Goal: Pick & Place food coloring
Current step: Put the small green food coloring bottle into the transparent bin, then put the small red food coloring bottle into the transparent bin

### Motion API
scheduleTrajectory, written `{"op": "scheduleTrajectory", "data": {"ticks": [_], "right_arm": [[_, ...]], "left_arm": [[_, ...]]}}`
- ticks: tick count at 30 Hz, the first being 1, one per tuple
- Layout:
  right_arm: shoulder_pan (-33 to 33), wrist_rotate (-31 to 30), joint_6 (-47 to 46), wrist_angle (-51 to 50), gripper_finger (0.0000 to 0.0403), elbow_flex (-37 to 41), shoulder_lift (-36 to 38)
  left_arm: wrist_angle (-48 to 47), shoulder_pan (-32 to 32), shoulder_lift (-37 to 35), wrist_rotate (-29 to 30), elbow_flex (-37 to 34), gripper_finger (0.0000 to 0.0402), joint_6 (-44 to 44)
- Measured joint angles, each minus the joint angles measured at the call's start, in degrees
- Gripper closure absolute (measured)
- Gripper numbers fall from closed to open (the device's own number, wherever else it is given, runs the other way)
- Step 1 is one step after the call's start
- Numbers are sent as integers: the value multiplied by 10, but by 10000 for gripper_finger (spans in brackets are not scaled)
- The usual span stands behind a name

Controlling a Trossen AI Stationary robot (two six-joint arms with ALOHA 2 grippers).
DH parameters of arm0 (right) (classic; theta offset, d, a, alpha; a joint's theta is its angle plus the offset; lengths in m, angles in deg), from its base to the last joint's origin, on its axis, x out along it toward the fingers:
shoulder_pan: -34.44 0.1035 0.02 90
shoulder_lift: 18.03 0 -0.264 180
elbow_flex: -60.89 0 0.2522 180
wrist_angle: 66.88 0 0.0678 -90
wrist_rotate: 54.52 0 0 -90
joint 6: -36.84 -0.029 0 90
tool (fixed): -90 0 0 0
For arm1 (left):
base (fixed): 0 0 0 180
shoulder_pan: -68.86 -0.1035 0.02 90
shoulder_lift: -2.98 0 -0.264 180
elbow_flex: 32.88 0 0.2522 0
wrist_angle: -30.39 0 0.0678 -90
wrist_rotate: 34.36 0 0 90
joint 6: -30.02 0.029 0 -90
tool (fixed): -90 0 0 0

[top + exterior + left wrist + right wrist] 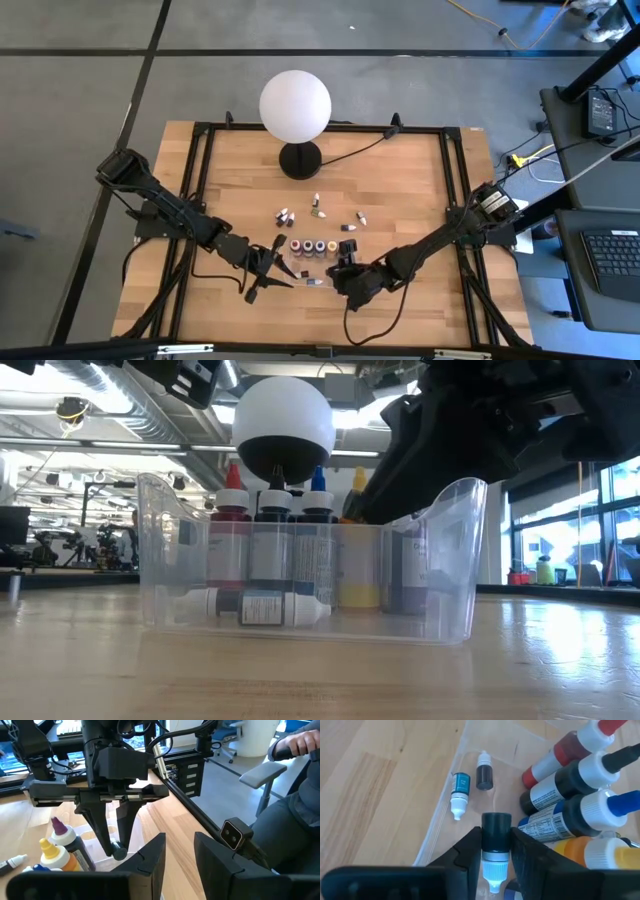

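A clear tray (pixel 440 815) holds several tall colour bottles (pixel 580 775) standing upright. Two tiny food coloring bottles, one blue (pixel 460 790) and one dark (pixel 484 772), lie on their sides on its floor. My right gripper (pixel 495 852) hangs over the tray's near part, shut on another tiny food coloring bottle (pixel 495 832) with a dark body and a white cap. My left gripper (pixel 180 862) waits just left of the tray (pixel 283 265), open with nothing in it. Several more tiny bottles (pixel 318 207) lie loose on the table beyond the tray. My right gripper pinches the tiny bottle's dark body (pixel 495 827) between its two fingers, one on each side. The fingers slant down from the table's right, and the bottle lies along them with its white cap (pixel 493 872) toward the wrist. Its dark base (pixel 119 852) shows at the fingertips, tilted above the tray floor.
A white globe lamp (pixel 295 105) on a black base stands at the table's far middle, its cord running to the right. A person sits beyond the table's near side. Bare wood lies to the left and right of the tray.
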Motion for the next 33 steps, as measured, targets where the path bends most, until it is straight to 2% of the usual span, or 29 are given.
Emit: {"op": "scheduleTrajectory", "data": {"ticks": [6,12,16,20,23,27,33], "right_arm": [[0,0,-1,0,270,0,0],[6,11,1,-18,266,-9,15],[32,20,34,-30,266,-28,79],[70,19,28,-68,266,-8,158],[94,13,12,-72,266,37,223],[114,7,-46,-65,266,135,294],[123,-75,-104,2,266,279,381]], "left_arm": [[0,0,0,0,0,306,0],[0,0,0,0,0,304,0],[0,0,0,0,0,302,0],[0,0,0,0,0,305,0],[-1,0,0,0,0,307,0],[-2,3,0,-5,0,304,-24],[-1,8,0,-2,0,303,-60]]}}
